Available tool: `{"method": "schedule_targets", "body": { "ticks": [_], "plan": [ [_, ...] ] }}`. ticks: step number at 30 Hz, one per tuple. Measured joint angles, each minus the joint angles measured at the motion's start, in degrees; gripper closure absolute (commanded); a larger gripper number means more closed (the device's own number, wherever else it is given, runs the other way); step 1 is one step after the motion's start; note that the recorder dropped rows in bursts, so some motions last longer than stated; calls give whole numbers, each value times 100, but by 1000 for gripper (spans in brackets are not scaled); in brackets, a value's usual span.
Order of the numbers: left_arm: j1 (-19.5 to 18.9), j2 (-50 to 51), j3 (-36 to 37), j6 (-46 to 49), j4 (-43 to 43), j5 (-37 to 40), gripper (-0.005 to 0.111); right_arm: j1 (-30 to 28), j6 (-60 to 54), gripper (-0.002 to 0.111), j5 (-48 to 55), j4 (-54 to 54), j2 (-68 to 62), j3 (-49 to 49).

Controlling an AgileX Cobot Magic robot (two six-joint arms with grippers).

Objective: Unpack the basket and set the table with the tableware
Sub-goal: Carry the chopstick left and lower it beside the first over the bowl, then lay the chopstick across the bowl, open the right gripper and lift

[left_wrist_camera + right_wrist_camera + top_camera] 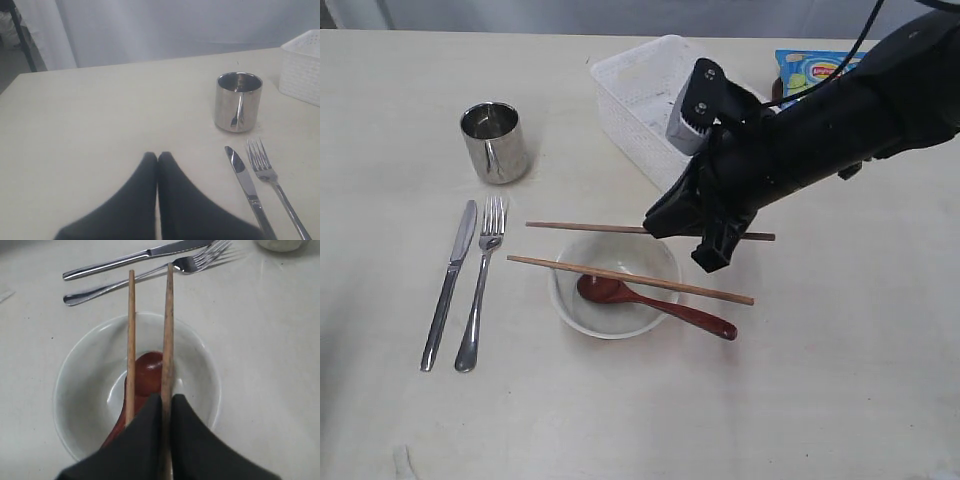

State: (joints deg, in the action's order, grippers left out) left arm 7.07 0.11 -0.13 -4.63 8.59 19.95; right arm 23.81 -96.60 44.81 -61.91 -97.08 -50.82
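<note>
1. Thin wooden chopstick (168,330) — light, stiff, smooth and round, so likely to roll or pivot in a pinch. Best taken near the thick end, squarely across the shaft, never at the tip.
2. Held out across the pale whitish round bowl (82,390), beside and roughly parallel to the twin wooden chopstick (131,330). Both above the reddish-brown wooden spoon (147,372) resting in the bowl.
3. Right gripper (166,396): jaws drawn almost together, pinched on the first chopstick near one end. Twin chopstick passing under one finger; contact there impossible to tell.
4. Left gripper (158,154): jaws pressed together, nothing between them, well above the bare pale cream worktop (100,110).
5. Further out — shiny steel cup (238,102), steel knife (245,180) and steel fork (267,172) set out on the worktop, well apart from the left jaws. White lattice plastic basket (640,90) beyond the bowl, partly hidden by the right arm, contents not clear.
</note>
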Motion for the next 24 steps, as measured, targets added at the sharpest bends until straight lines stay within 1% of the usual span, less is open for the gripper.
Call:
{"method": "schedule_targets", "body": {
  "ticks": [7,12,15,24],
  "plan": [
    [0,0,0,0,0,0,107,0,-69,109,175,-33,-72,0],
    [0,0,0,0,0,0,107,0,-107,109,612,-270,-15,0],
    [0,0,0,0,0,0,107,0,-130,109,888,-415,331,9],
    [0,0,0,0,0,0,107,0,-582,109,980,-758,384,457]
  ]
}}
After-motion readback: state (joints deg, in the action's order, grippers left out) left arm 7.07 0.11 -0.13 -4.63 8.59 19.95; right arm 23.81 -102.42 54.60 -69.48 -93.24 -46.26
